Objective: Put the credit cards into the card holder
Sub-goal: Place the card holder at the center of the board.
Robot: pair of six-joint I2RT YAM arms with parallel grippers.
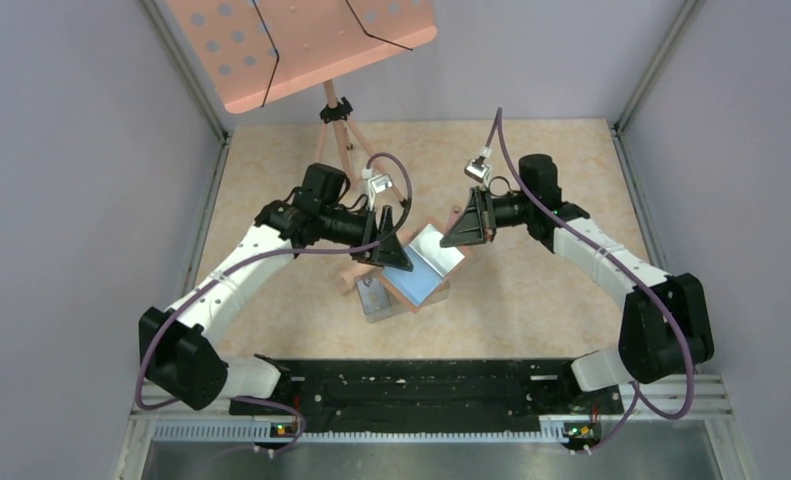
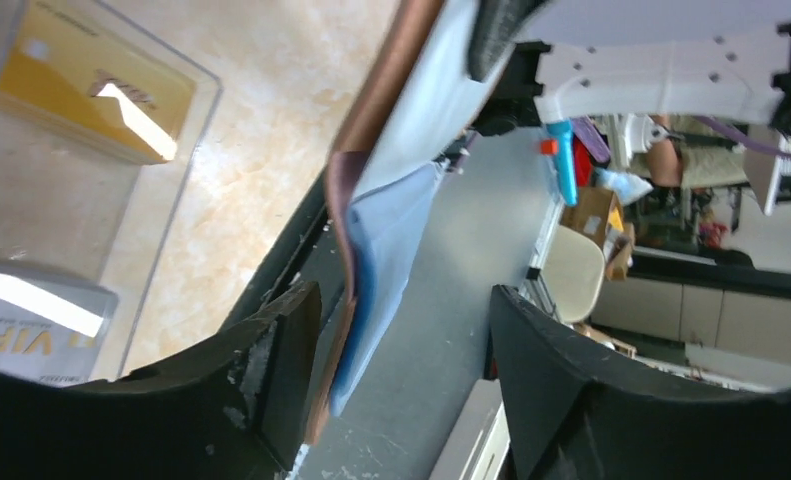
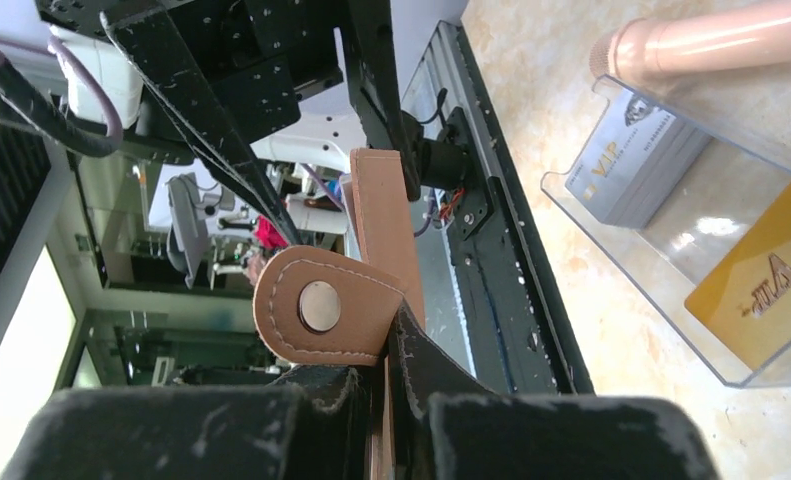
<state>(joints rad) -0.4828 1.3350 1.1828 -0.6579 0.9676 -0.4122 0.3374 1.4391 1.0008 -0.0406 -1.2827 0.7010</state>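
Right gripper pinches card holder; left gripper spread astride it — clear tray, credit cards, stand leg alongside.

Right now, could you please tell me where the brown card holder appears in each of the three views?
Top external: card holder at table centre, open, blue lining up.
Left wrist: centre, edge-on, running down between the left claw fingers.
Right wrist: lower centre, snap tab showing, pinched by the right claw.
Shared landmark: clear tray holding cards.
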